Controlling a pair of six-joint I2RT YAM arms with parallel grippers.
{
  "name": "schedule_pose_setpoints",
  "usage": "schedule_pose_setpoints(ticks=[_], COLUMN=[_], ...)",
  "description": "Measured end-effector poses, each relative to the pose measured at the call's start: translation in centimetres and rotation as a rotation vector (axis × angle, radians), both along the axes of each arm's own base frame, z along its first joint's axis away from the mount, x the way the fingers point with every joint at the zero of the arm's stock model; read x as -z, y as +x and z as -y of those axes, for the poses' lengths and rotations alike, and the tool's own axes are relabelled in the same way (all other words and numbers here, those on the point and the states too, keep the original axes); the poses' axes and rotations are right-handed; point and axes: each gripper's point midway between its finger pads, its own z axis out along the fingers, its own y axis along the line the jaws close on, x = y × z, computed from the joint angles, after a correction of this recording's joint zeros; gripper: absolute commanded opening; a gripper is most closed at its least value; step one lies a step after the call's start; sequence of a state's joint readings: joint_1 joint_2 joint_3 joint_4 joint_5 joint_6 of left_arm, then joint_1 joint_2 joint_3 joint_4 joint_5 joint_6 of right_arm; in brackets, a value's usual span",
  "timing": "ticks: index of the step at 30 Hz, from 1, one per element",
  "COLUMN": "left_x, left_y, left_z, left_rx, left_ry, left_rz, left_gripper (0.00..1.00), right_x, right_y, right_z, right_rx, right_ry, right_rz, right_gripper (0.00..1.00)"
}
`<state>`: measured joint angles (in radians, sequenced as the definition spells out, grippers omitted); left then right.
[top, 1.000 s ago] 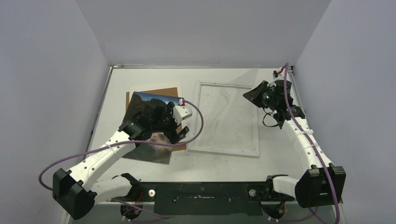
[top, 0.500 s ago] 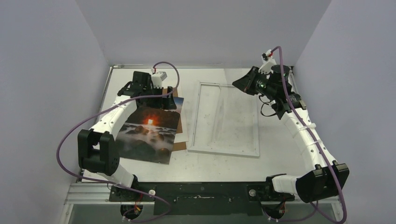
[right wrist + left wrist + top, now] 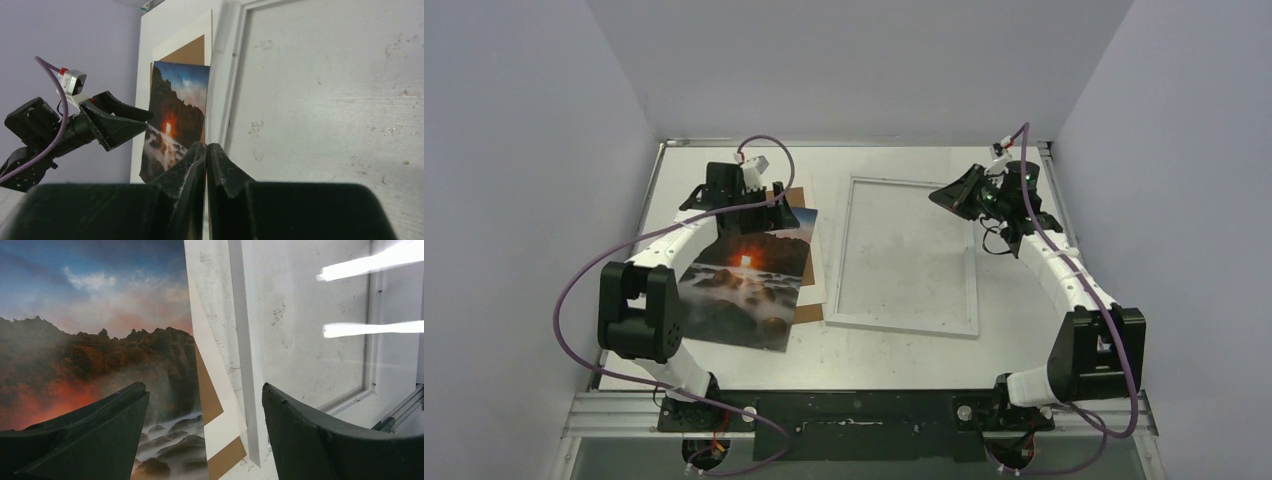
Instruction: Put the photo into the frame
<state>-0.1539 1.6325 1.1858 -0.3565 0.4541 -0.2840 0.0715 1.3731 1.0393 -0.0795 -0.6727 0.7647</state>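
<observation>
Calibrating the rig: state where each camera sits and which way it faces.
Top external: high behind the robot, looking down at the table; shows left gripper over the far edge of the photo, right gripper by the frame.
Left wrist: low over the photo's edge and the frame's rail; own open fingers show.
Right wrist: looks across the frame at the photo and left gripper; own shut fingers show.
Both wrist views share photo and frame.
</observation>
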Motion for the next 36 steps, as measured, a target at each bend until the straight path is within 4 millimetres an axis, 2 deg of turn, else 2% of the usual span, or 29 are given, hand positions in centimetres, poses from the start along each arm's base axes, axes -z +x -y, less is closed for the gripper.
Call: schedule_pose_setpoints(ticks=[1,3,5,7,10,14,18,22,23,25,27,31,34,36], left_x=[0.8,2.2,3.1,3.6,3.6,3.6,4.2,4.7,4.8,5.1,5.4,5.7,5.5,5.4], left_y=[-0.1,-0.4,-0.8,-1.4,-1.5,-1.0,-0.4,0.0,0.2,0.5,0.8,0.9,1.1,1.1], left_z=[0.1,0.4,1.0,1.9,3.7,5.5,5.7,4.8,4.5,3.7,2.9,2.3,2.5,2.6], left_rx=[-0.004,-0.006,0.001,0.016,0.047,0.064,0.042,-0.012,-0.026,-0.061,-0.091,-0.108,-0.105,-0.103], left_ry=[-0.003,-0.008,-0.011,-0.017,-0.031,-0.058,-0.078,-0.106,-0.110,-0.118,-0.118,-0.113,-0.118,-0.120], left_rz=[-0.016,-0.047,-0.062,-0.069,-0.050,-0.024,-0.029,-0.042,-0.042,-0.043,-0.044,-0.039,-0.026,-0.022], left_gripper=[0.79,0.78,0.75,0.72,0.68,0.60,0.58,0.63,0.63,0.65,0.66,0.66,0.66,0.66], right_x=[1.1,2.1,2.0,0.7,-3.1,-7.3,-11.6,-12.6,-12.3,-10.6,-7.7,-0.2,3.7,5.6], right_y=[0.3,0.7,0.7,1.0,1.9,2.2,1.0,0.2,0.1,0.0,0.2,0.3,0.0,-0.4], right_z=[0.2,0.5,0.5,0.6,0.0,-2.3,-5.2,-5.0,-4.8,-4.0,-3.2,-2.3,-2.3,-2.2], right_rx=[0.015,0.034,0.043,0.050,0.048,0.014,-0.059,-0.066,-0.063,-0.049,-0.025,0.016,0.031,0.037], right_ry=[0.006,0.013,0.013,0.015,0.026,0.011,0.015,0.049,0.067,0.114,0.147,0.177,0.200,0.203], right_rz=[-0.036,-0.071,-0.089,-0.081,-0.030,0.035,0.115,0.134,0.130,0.094,0.029,-0.153,-0.250,-0.303], right_gripper=[0.05,0.05,0.05,0.05,0.05,0.05,0.05,0.05,0.05,0.05,0.05,0.05,0.05,0.05])
